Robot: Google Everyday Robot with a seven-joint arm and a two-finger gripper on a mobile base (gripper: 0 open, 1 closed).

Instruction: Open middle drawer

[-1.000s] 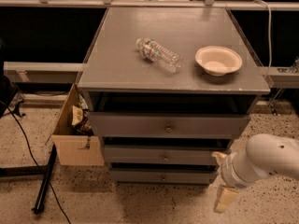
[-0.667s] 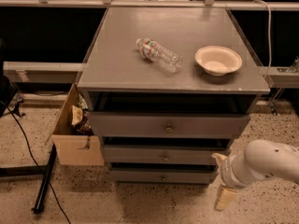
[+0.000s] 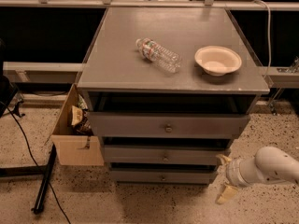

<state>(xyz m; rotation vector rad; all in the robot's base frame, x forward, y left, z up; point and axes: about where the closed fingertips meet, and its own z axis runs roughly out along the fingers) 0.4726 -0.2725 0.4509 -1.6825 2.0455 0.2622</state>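
The middle drawer [image 3: 140, 154] is the second of three stacked grey fronts, with a small round knob [image 3: 165, 158] at its centre. It sits almost flush with the other fronts. My gripper [image 3: 224, 177] is low at the cabinet's right front corner, just right of the middle and bottom drawers. Its two cream fingers [image 3: 224, 194] are spread open and hold nothing. The gripper is well to the right of the knob and does not touch it. The white arm [image 3: 271, 166] comes in from the right edge.
The top drawer [image 3: 131, 124] and bottom drawer [image 3: 140, 175] flank the middle one. A plastic bottle [image 3: 159, 55] and a white bowl [image 3: 217, 59] lie on the cabinet top. A cardboard box [image 3: 77, 139] stands at the cabinet's left. A black pole [image 3: 44, 181] lies on the floor.
The arm has moved clearly lower near the cabinet's right front corner. The drawers, bottle and bowl have not moved.
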